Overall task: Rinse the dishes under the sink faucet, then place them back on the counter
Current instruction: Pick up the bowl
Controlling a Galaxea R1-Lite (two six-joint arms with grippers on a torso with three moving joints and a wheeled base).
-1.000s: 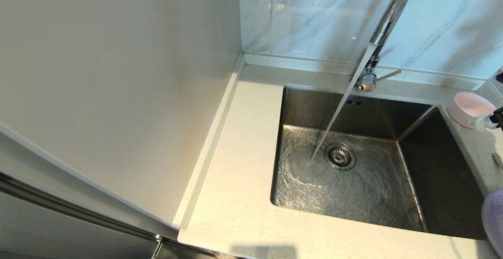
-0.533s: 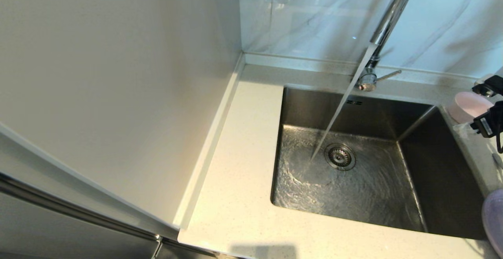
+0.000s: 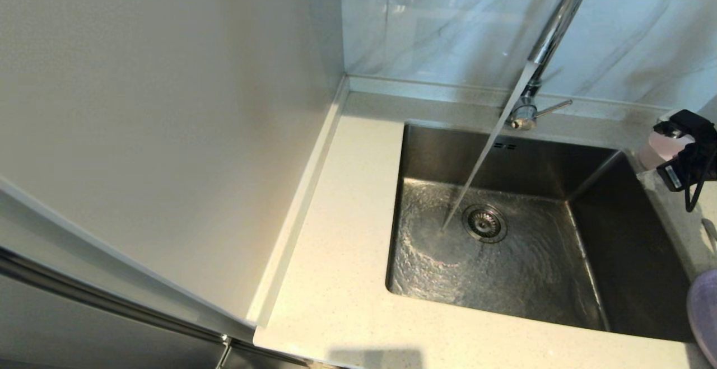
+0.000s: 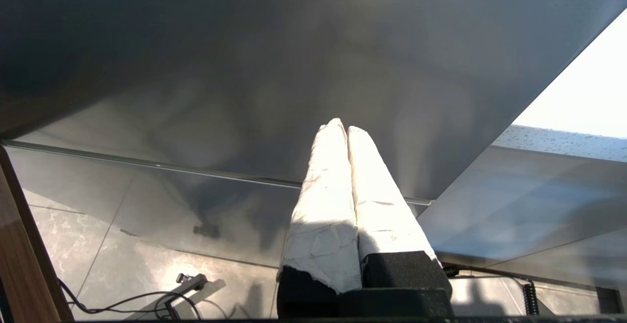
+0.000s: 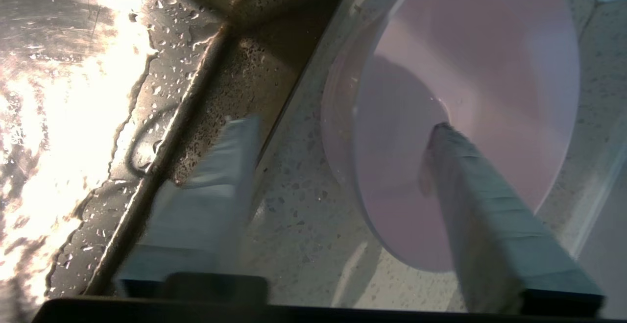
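Observation:
The pale-pink bowl [image 5: 470,83] stands on the counter [image 3: 347,234], right of the sink [image 3: 633,234]; the head view shows only its left side [image 3: 652,150]. My right gripper [image 5: 341,124] is open and straddles the bowl's rim. One finger [image 5: 470,176] is inside the bowl and the other [image 5: 220,166] is outside, over the counter by the sink's edge. In the head view the right gripper [image 3: 680,150] covers most of the bowl. Water runs from the faucet [image 3: 554,27] into the sink. The lilac plate [image 3: 704,313] and a sliver of the spoon [image 3: 710,230] lie at the right edge. My left gripper [image 4: 344,127] is shut and holds nothing, parked in front of a grey cabinet panel.
A pale cabinet side [image 3: 168,134] rises to the left of the counter, and a marble wall [image 3: 437,22] stands behind the faucet. The drain strainer [image 3: 484,223] sits in the wet sink floor. The faucet's side lever [image 3: 552,108] points right.
My right gripper has come in from the right edge and settled over the bowl, hiding more of it. Water keeps running. The left arm has not moved.

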